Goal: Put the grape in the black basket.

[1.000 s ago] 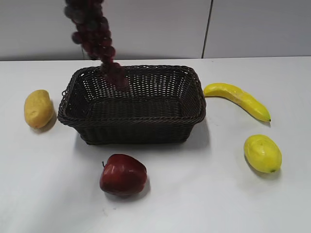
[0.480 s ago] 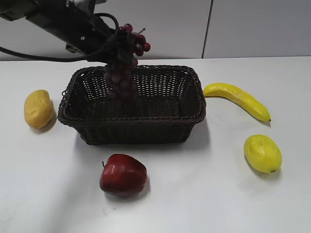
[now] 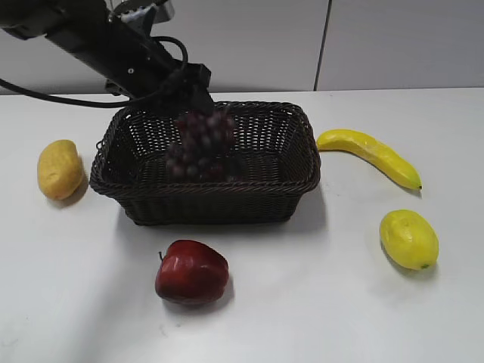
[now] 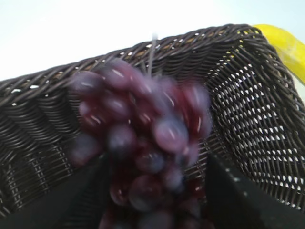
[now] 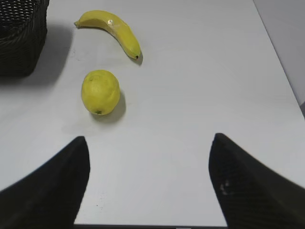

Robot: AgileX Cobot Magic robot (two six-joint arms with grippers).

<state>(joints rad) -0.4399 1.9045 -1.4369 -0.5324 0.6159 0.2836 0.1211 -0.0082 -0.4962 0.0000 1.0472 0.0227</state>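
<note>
The grape [image 3: 200, 144], a dark purple-red bunch, is blurred with motion inside the black basket [image 3: 291, 155], left of its middle. My left gripper [image 3: 195, 89] hangs just above the bunch at the basket's back left rim. In the left wrist view the grape [image 4: 143, 138] fills the space between my spread left jaws [image 4: 157, 160], with the basket's wall [image 4: 257, 95] behind it. The jaws stand wide apart and do not pinch the bunch. My right gripper [image 5: 150, 139] is open and empty over bare table.
A red apple [image 3: 191, 272] lies in front of the basket. A yellow mango [image 3: 59, 169] lies to its left. A banana [image 3: 368, 155] and a lemon [image 3: 408, 239] lie to its right and also show in the right wrist view, banana [image 5: 114, 29] and lemon [image 5: 100, 92].
The left arm has come down from above over the basket's back left. The grape has dropped from above the rim down into the basket and is still blurred.
</note>
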